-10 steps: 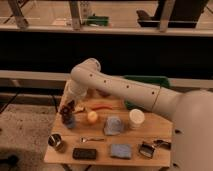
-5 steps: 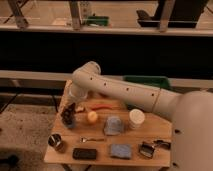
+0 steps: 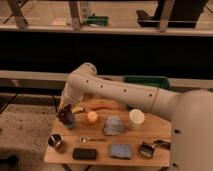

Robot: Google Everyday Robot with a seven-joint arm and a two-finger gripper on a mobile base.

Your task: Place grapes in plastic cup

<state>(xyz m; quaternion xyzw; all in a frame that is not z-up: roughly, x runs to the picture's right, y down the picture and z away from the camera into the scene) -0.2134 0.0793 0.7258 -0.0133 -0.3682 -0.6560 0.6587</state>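
Pincer (image 3: 65, 109) grasping one bunch grapes (image 3: 62, 116), touching one plastic cup (image 3: 71, 123); one white cup (image 3: 136, 119), one metal cup (image 3: 56, 142).

Gripper (image 3: 64, 110) over table (image 3: 102, 159) left, indistinct against grapes (image 3: 64, 116); plastic cup (image 3: 71, 123) mostly hidden.

A small wooden table (image 3: 102, 149) stands on a speckled grey floor (image 3: 22, 127). Behind it a pale ledge (image 3: 30, 76) runs across below a wide dark wall (image 3: 125, 52). Above, glazed panels (image 3: 45, 12) sit between metal posts (image 3: 75, 14). The light is dim and warm. The gripper (image 3: 65, 112) hangs over the table's far left corner.
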